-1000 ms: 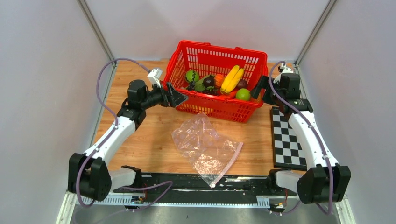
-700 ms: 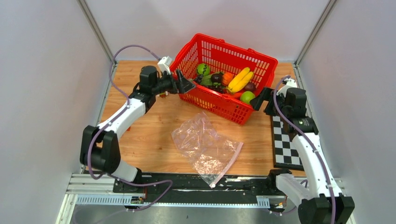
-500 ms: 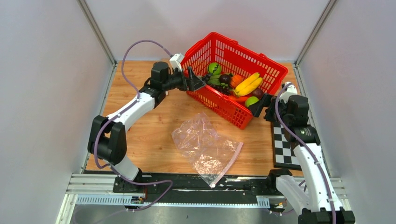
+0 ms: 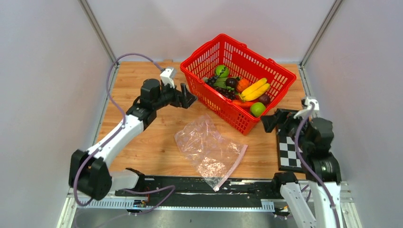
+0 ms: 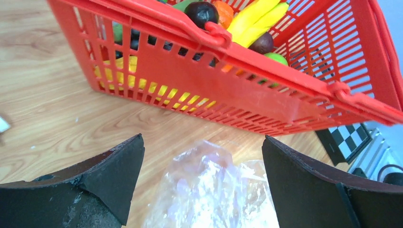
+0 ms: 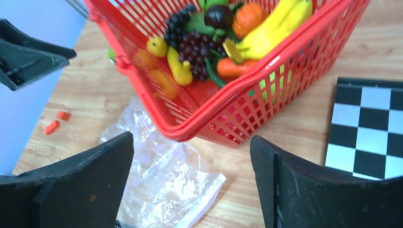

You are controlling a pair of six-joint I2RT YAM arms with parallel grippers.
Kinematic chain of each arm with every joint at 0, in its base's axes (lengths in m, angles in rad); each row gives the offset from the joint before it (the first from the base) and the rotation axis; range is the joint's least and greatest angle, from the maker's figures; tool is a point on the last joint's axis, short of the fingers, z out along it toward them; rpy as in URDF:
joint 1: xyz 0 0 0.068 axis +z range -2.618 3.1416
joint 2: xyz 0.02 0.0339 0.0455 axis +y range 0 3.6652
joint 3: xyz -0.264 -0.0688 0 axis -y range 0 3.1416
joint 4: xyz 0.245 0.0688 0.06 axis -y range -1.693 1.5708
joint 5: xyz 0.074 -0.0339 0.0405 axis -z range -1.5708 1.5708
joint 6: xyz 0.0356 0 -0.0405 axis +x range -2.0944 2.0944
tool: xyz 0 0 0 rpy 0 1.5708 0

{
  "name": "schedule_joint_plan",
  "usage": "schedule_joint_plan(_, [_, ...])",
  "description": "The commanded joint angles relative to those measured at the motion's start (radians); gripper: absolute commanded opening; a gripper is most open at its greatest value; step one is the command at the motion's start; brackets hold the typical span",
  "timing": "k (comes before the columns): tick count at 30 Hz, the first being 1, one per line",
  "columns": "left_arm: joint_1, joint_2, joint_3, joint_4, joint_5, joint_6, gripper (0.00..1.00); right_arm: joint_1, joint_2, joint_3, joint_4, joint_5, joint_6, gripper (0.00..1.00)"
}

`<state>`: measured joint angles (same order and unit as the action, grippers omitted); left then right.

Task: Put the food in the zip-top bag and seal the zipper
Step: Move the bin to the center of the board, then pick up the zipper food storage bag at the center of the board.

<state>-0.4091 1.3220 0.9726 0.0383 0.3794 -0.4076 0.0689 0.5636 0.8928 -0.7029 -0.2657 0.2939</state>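
The left end effector [image 4: 188, 97] is spread wide and holds nothing. It hovers high over the worktop [image 4: 157, 142], just beside the left corner of the red basket [image 4: 223, 111]. Its wrist view looks between the fingers at the basket's near wall, with the bag's top edge below. The right end effector [image 4: 272, 119] is also spread and empty. It sits off the basket's near right corner, above the edge of the checkerboard [image 4: 291, 149].

All the food is in the basket: bananas [image 4: 254, 90], a lime [image 4: 257, 109], grapes [image 4: 223, 91], an orange piece [image 4: 242, 84] and a green piece [image 4: 221, 71]. They are heaped toward the wall nearest the bag. The basket sits at an angle to the worktop's edges, its long side facing the arms. That probably puts the pile within reach of both arms.

The zip-top bag [image 4: 209, 149] lies flat, crumpled and empty on the worktop between the arms, just in front of the basket. The zipper [image 4: 239, 156] runs along its right edge, facing the right arm. I cannot tell whether the mouth is parted.

With both arms flanking the basket and nothing gripped, filling has not begun. The likely next need is one arm holding the mouth open while the other picks the food.
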Motion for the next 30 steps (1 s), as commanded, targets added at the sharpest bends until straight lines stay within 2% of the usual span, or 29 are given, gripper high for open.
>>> schedule_joint_plan(1, [0.002,-0.189,-0.101,-0.033,-0.068,0.096,1.00,0.005,-0.146,-0.019,-0.009,-0.021,0.032,0.90])
schedule_joint_plan(6, [0.002,-0.311,-0.308,-0.054,-0.027,0.080,1.00,0.005,-0.295,-0.152,-0.053,-0.219,0.118,0.76])
schedule_joint_plan(11, [-0.019,-0.307,-0.431,0.016,0.002,0.033,1.00,0.005,-0.421,-0.313,-0.080,-0.361,0.259,0.68])
schedule_joint_plan(16, [-0.067,-0.215,-0.437,-0.016,-0.126,0.054,1.00,0.005,-0.438,-0.423,-0.119,-0.430,0.320,0.66])
schedule_joint_plan(22, [-0.071,-0.120,-0.444,-0.022,-0.177,0.062,0.99,0.006,-0.390,-0.532,-0.076,-0.454,0.356,0.61])
schedule_joint_plan(25, [-0.073,-0.109,-0.458,-0.022,-0.183,0.064,0.94,0.007,-0.374,-0.579,-0.055,-0.463,0.364,0.59])
schedule_joint_plan(30, [-0.073,-0.128,-0.492,-0.034,-0.213,0.064,0.78,0.016,-0.322,-0.616,-0.036,-0.444,0.349,0.56])
